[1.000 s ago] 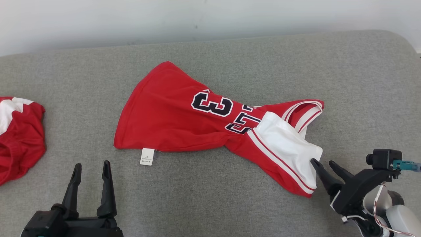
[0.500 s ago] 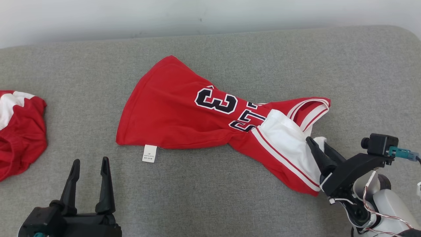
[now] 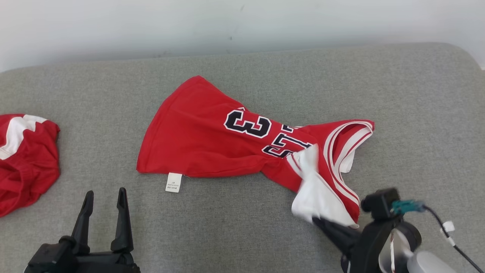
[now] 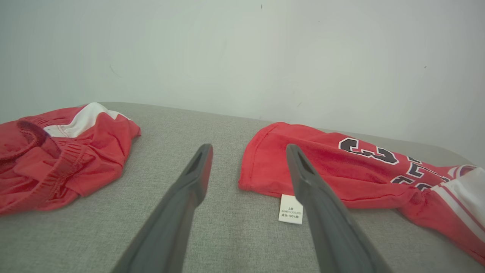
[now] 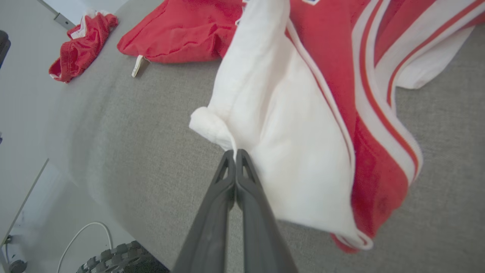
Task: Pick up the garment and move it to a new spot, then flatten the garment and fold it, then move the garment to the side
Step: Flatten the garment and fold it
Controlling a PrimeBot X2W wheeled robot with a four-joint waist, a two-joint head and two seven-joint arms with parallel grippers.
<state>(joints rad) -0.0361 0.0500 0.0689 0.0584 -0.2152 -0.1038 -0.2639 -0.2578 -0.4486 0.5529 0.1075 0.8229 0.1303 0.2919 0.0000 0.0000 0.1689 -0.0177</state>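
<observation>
Red garment [image 3: 212,140] mid-cushion [image 3: 242,235]; black "3" [image 3: 248,123] legible, next chars bunched. White tag [image 4: 291,209] at front hem, "100%" just readable. R gripper [image 5: 235,153] pinched on white lining; L gripper [image 3: 105,192] wide, empty, front-left.

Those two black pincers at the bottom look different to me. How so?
The left pincer has its fingers spread apart and holds nothing; the right pincer has its fingers pressed together on a white fold of the red jersey. The left pincer is over bare grey cushion; the right pincer touches the jersey. Both are dark with two long fingers.
</observation>
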